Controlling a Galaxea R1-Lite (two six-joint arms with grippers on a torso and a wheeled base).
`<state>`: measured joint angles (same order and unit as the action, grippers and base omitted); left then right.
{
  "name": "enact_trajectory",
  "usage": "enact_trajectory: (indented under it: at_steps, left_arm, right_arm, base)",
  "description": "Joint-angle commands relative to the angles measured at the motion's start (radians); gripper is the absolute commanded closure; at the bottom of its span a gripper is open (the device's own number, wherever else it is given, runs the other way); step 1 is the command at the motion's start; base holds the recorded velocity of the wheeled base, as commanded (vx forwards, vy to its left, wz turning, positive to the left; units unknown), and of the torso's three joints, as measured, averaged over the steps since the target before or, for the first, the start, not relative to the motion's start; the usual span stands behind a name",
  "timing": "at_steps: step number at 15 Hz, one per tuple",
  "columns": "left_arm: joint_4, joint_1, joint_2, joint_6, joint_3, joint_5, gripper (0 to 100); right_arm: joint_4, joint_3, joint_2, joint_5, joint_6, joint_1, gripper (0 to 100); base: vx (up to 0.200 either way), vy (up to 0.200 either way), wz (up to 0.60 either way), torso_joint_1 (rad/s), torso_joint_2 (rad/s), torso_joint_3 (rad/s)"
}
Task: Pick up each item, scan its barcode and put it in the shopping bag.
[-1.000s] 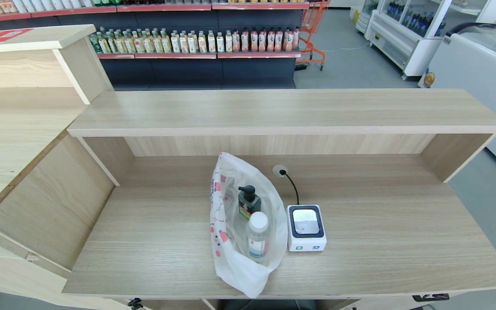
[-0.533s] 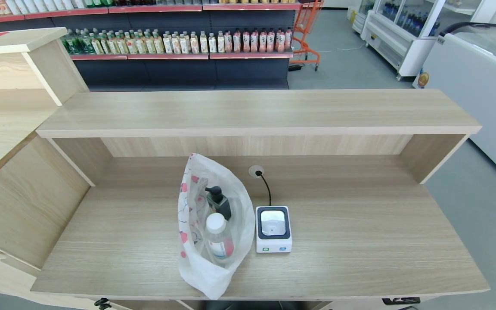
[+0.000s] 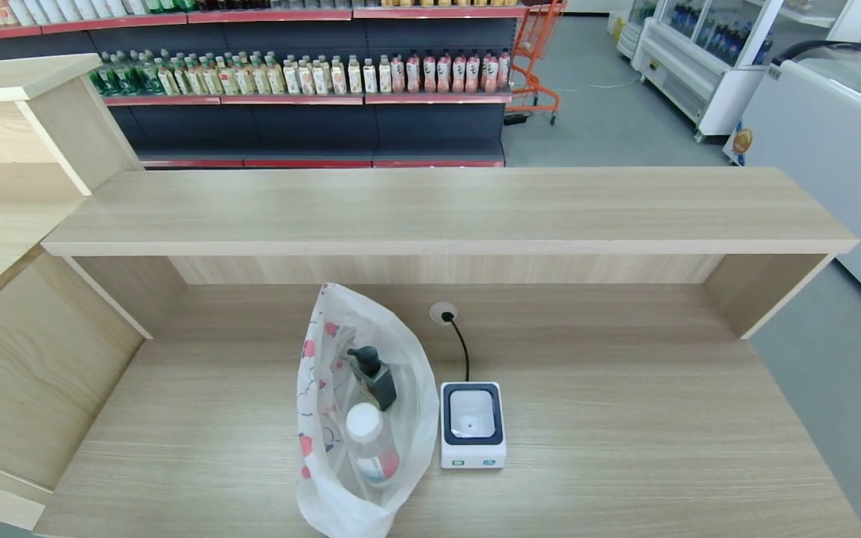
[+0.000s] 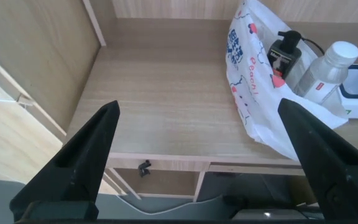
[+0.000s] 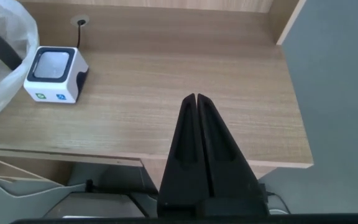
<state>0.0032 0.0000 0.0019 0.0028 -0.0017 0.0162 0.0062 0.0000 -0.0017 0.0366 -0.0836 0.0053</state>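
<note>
A white patterned shopping bag (image 3: 312, 418) stands open on the wooden counter (image 3: 625, 418). Inside it are a dark pump bottle (image 3: 375, 379) and a clear bottle with a white cap (image 3: 368, 444). The white barcode scanner (image 3: 472, 426) sits just to the bag's right. My left gripper (image 4: 197, 106) is open and empty, held back from the counter's front edge, left of the bag (image 4: 247, 81). My right gripper (image 5: 196, 98) is shut with nothing in it, above the counter's front edge, to the right of the scanner (image 5: 55, 74).
A raised ledge (image 3: 445, 209) runs along the back of the counter. A wooden side wall (image 3: 42, 373) closes the left end. The scanner's black cable (image 3: 462, 347) runs to a hole in the counter. Behind stand shop shelves with bottles (image 3: 311, 75) and freezers (image 3: 834, 134).
The whole head view has shifted, so the camera moved. The bag, the two bottles and the scanner keep their places on the counter.
</note>
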Motion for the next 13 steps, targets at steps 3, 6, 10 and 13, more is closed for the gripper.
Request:
enact_trajectory:
  at_steps: [3,6,10,13]
  left_arm:
    - [0.0,0.0,-0.002,0.0,0.0,0.001,0]
    - [0.0,0.0,-0.002,-0.001,0.0,0.001,0]
    - [0.0,0.0,-0.002,-0.001,0.0,0.001,0]
    - [0.0,0.0,-0.002,-0.001,0.0,0.001,0]
  right_arm:
    - [0.0,0.0,0.002,-0.001,0.007,0.001,100]
    - [0.001,0.0,0.002,-0.001,0.013,0.001,100]
    - [0.0,0.0,0.002,-0.001,0.008,0.001,100]
    - [0.0,0.0,0.002,-0.001,0.008,0.001,100]
  base:
    - [0.0,0.0,0.0,0.0,0.0,0.0]
    - [0.0,0.0,0.0,0.0,0.0,0.0]
    - [0.0,0.0,0.0,0.0,0.0,0.0]
    - [0.0,0.0,0.0,0.0,0.0,0.0]
